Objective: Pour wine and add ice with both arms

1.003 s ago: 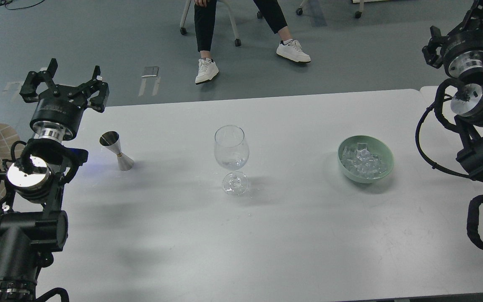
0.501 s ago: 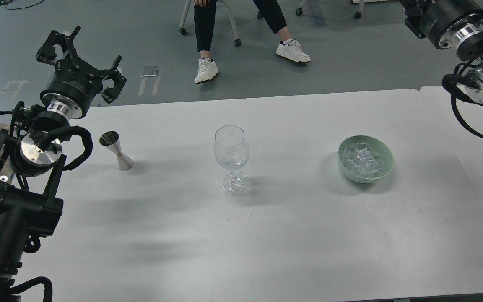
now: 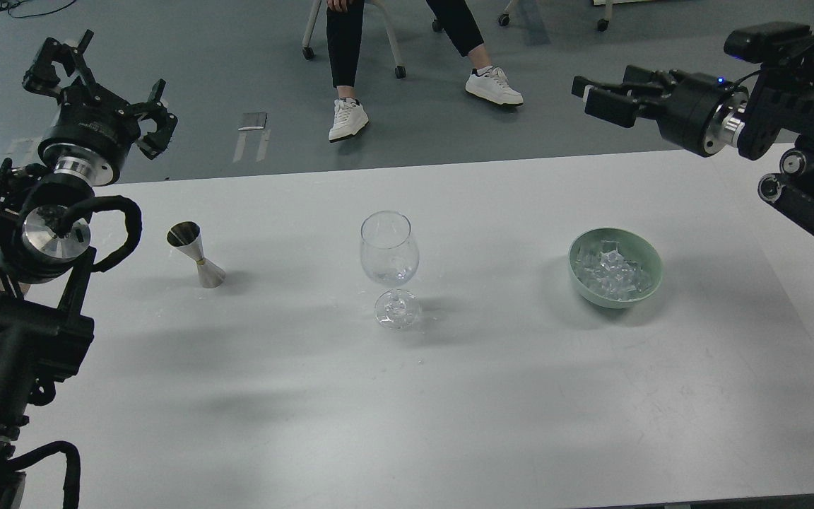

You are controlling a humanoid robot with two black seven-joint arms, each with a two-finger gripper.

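Here the left pincer [image 3: 96, 88] hangs above the counter's [image 3: 449, 396] far left corner, fingers spread apart and empty. The right pincer [image 3: 601, 99] points leftward over the far right edge; whether its fingers are apart cannot be told. Ice [image 3: 612, 272] fills the green bowl [image 3: 651, 283], right of the upright wine glass [image 3: 390, 249]. A steel jigger [image 3: 197, 254] stands to the left.

Black arms [image 3: 11, 332], silver joint caps, looped cables
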